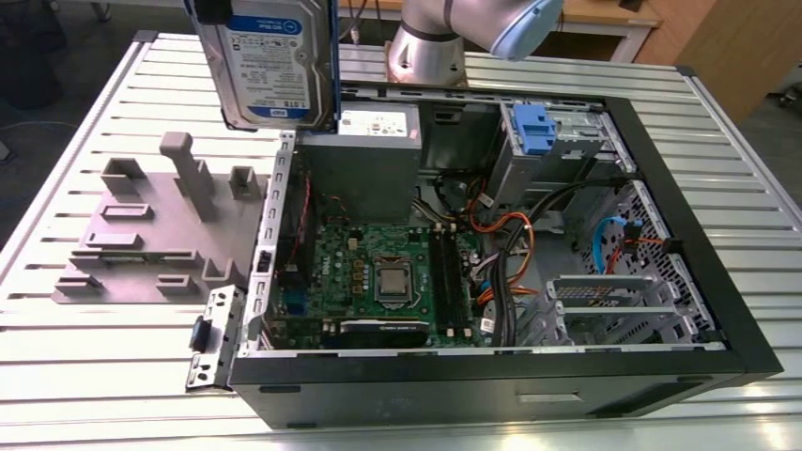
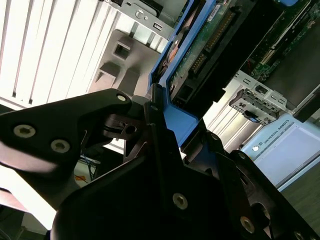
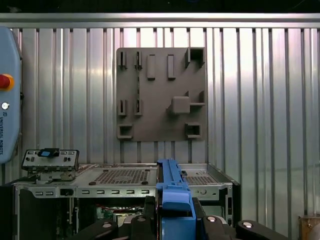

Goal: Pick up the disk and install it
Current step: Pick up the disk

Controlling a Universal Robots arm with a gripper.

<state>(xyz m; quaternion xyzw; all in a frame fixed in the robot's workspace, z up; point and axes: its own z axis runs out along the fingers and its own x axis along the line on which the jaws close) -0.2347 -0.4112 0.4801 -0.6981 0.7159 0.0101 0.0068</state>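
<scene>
The disk (image 1: 267, 61), a silver drive with a white-and-blue label in a blue carrier frame, hangs upright in the air above the table, over the back corner of the open computer case (image 1: 652, 188) on the exterior view's left. In the second wrist view my gripper (image 2: 161, 119) is shut on the blue carrier, and the disk's (image 2: 210, 45) green circuit-board side shows beyond the black fingers (image 2: 102, 117). The first wrist view shows the carrier's blue edge (image 3: 175, 197) clamped in my gripper (image 3: 175, 212).
A grey fixture plate (image 1: 145, 235) with upright pegs lies on the slatted table beside the case. Inside the case are a motherboard (image 1: 376, 272), a grey power supply box (image 1: 363, 155), loose cables (image 1: 514, 244) and a drive bay with a blue latch on top. The arm's base (image 1: 433, 47) stands behind.
</scene>
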